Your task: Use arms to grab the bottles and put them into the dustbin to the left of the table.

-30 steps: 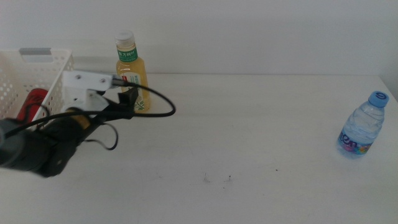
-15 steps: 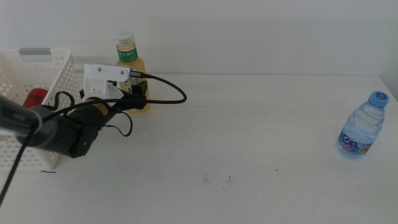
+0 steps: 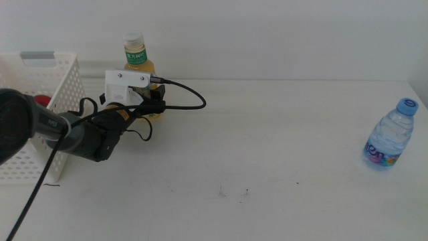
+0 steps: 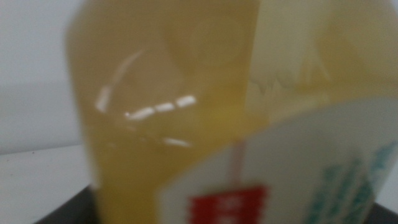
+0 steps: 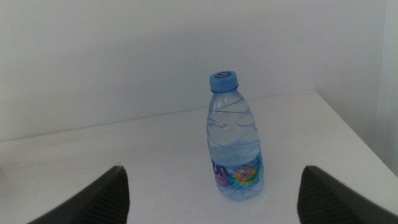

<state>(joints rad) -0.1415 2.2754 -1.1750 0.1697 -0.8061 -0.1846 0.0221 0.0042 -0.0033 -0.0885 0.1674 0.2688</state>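
Note:
The yellow tea bottle (image 3: 138,67) with white cap and green label stands at the back left of the table (image 3: 267,154). My left gripper (image 3: 154,105) is right against its lower body. In the left wrist view the tea bottle (image 4: 186,106) fills the picture, and the left gripper (image 4: 217,214) is open with a dark jaw on either side of it. The clear water bottle (image 3: 390,135) with blue cap stands upright at the far right. My right gripper (image 5: 212,171) is open, short of the water bottle (image 5: 234,140); this arm is out of the middle view.
The white perforated dustbin (image 3: 47,75) sits at the table's left edge, just left of the left arm, with a red thing (image 3: 41,101) showing inside. A black cable (image 3: 184,100) loops off the white wrist mount. A few dark specks (image 3: 233,193) mark the tabletop.
The left arm has swung right and back from beside the dustbin, bringing its gripper up to the tea bottle. Both bottles stand where they were.

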